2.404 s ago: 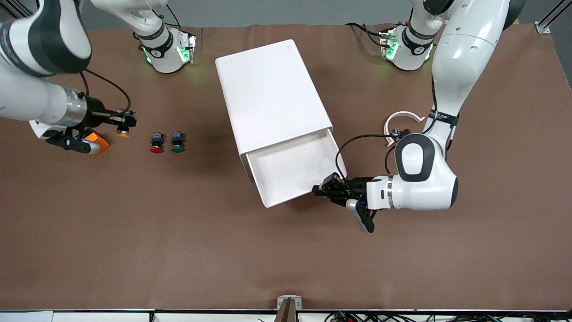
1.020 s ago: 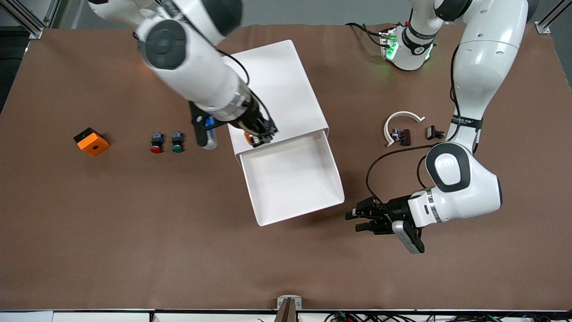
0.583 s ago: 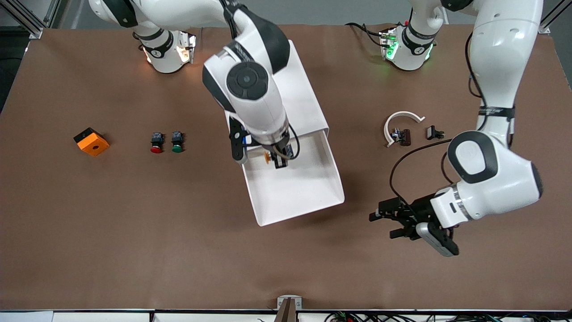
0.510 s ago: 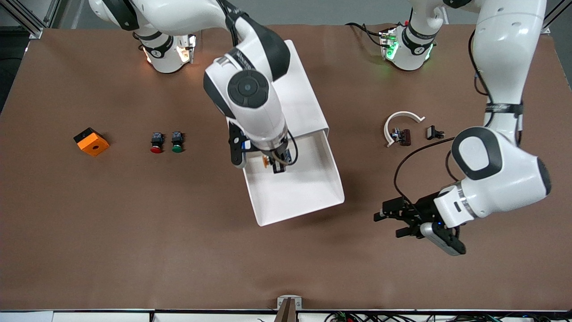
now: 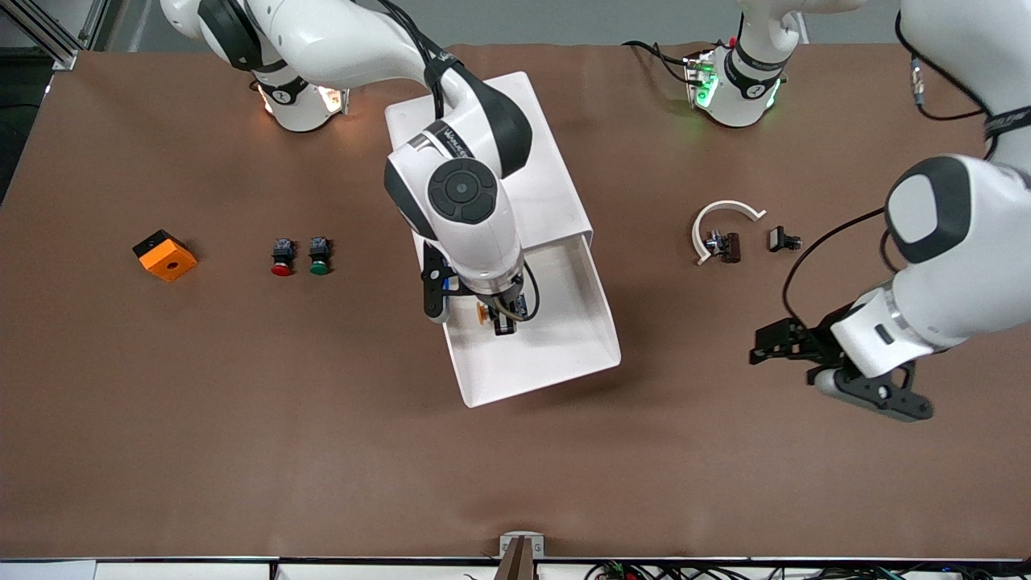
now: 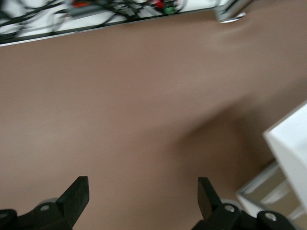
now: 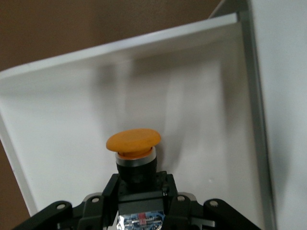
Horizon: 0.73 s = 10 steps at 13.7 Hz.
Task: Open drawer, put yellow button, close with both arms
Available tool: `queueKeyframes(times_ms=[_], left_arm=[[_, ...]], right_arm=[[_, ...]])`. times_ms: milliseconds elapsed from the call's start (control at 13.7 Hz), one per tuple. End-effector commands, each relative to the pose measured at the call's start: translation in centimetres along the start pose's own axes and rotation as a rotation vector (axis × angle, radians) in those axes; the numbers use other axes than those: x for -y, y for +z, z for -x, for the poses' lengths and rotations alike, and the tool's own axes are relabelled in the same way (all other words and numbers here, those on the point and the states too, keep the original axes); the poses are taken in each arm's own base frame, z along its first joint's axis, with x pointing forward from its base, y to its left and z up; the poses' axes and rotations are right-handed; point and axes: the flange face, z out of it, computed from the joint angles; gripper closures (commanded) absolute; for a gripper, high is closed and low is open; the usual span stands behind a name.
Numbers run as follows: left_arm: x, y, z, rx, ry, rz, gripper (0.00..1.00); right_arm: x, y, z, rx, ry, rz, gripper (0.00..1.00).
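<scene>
Our right end effector (image 5: 497, 316) has carried the yellow button (image 7: 133, 142) from the surface to directly above the open drawer (image 5: 592, 354), fingers clamped on its body, so release comes next. Our left end effector (image 5: 765, 345), wide open and empty, has withdrawn from the drawer's front.

Top drawer (image 5: 564, 338): white shallow tray, pulled fully out of cabinet. Yellow button (image 7: 133, 142): orange-yellow round cap, dark body, clamped in right gripper (image 5: 499, 316), over drawer interior.
</scene>
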Motion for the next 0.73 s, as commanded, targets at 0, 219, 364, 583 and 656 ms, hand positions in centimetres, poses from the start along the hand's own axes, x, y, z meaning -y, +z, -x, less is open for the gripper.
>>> queueKeyframes(times_ms=[0,219,364,583,656], left_arm=[[-0.1,-1.7,3.5,0.036,-0.098,-0.151,0.00],[-0.3,-3.0,6.3,0.049,-0.138,-0.229,0.00],[0.0,-4.6,8.4,0.042,-0.154,-0.235,0.00],[1.2,-6.8,11.3,0.034,-0.163,-0.248,0.00],[1.2,-7.2,12.4,0.035,-0.166,-0.251,0.00]], right_arm=[[0.2,1.4,1.1,-0.021,0.014,-0.039,1.00],[0.5,2.7,0.8,-0.037,0.017,-0.039,1.00],[0.5,3.0,0.7,-0.040,0.018,-0.039,1.00],[0.8,3.1,0.6,-0.036,0.019,-0.046,1.00],[0.8,3.2,0.7,-0.038,0.018,-0.044,1.00]])
